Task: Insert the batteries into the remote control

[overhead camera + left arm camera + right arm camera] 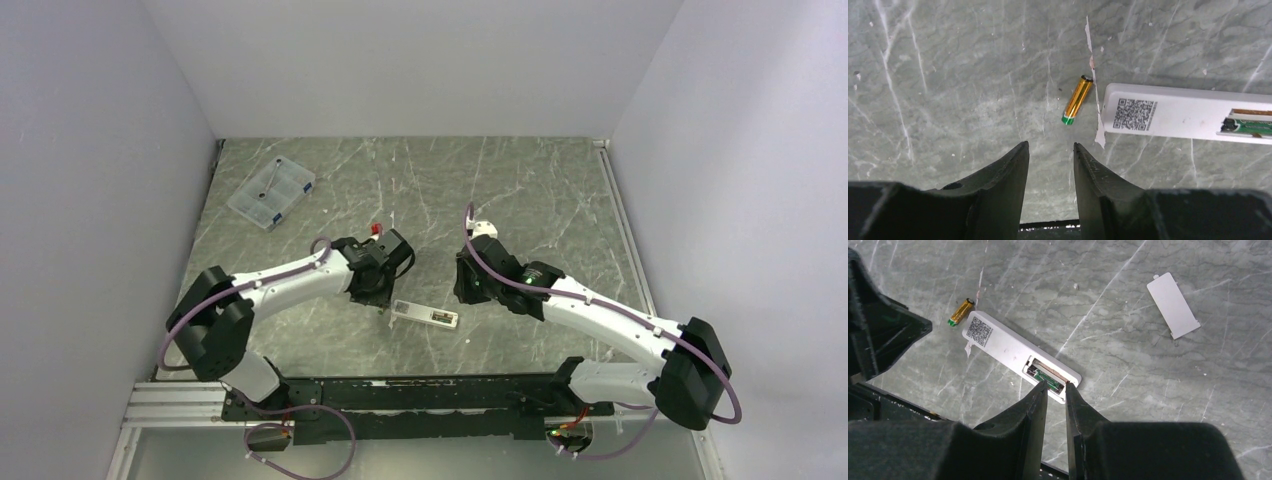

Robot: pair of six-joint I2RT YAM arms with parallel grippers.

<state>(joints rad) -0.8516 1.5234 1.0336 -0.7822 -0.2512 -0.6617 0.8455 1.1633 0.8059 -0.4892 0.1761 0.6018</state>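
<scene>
The white remote control [1000,345] lies back side up, its battery bay uncovered. A dark green battery [1044,375] sits in the bay. The copper-orange battery [1077,99] lies loose on the table just off the remote's QR-code end [1135,114]. My left gripper [1050,146] hovers short of that battery, open, with nothing between its fingers. My right gripper [1055,386] hangs over the bay end of the remote, its jaws a narrow gap apart and empty. In the top view the remote [425,315] lies between the two grippers.
The flat white cover piece [1173,305] lies on the table beyond the remote. A clear plastic compartment box [270,192] stands at the far left. A torn white strip [1099,135] is stuck on the marble by the remote's end. White walls enclose three sides.
</scene>
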